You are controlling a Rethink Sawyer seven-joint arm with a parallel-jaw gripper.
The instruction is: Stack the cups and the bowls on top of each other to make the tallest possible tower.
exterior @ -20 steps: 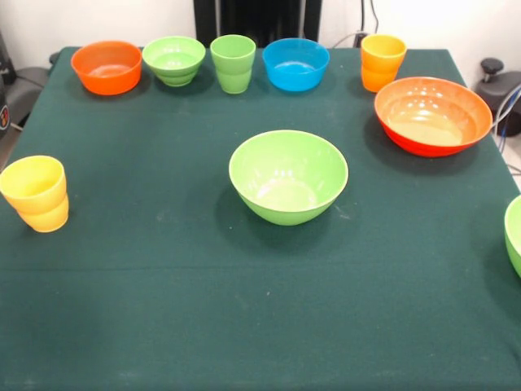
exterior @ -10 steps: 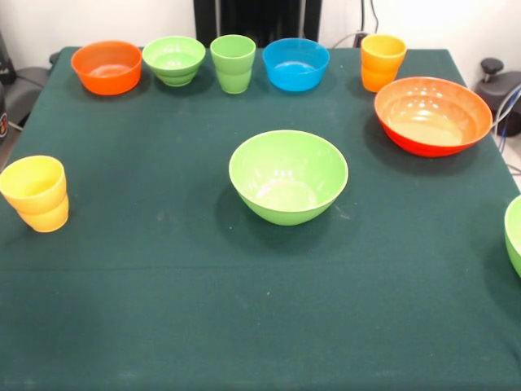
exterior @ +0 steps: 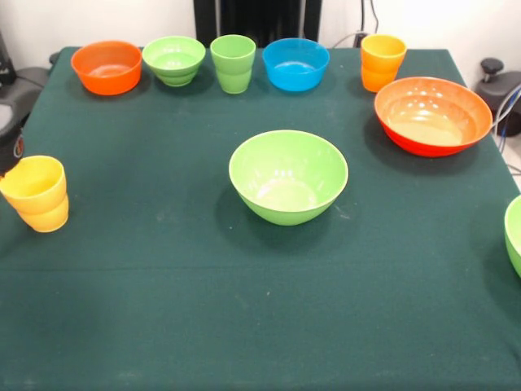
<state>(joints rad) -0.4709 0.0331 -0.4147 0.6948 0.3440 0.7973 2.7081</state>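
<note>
A large light green bowl (exterior: 287, 175) stands upright in the middle of the table. A yellow cup (exterior: 37, 194) stands at the left edge. Along the far edge, left to right, stand a small orange bowl (exterior: 106, 67), a small light green bowl (exterior: 173, 59), a light green cup (exterior: 233, 63), a small blue bowl (exterior: 295, 63) and an orange-yellow cup (exterior: 382, 61). A large orange-red bowl (exterior: 432, 114) sits at the right. A second large light green bowl (exterior: 514, 232) is cut off by the right edge. The purple bowl is out of view. The gripper is partly in view at the left edge.
The table has a dark green cloth (exterior: 244, 309). The robot's black pedestal (exterior: 256, 18) stands behind the far edge. A dark grey and black thing (exterior: 8, 134) shows at the left edge just behind the yellow cup; it is the gripper.
The gripper has come into the picture at the left edge, behind the yellow cup. The cups and bowls have not moved.
</note>
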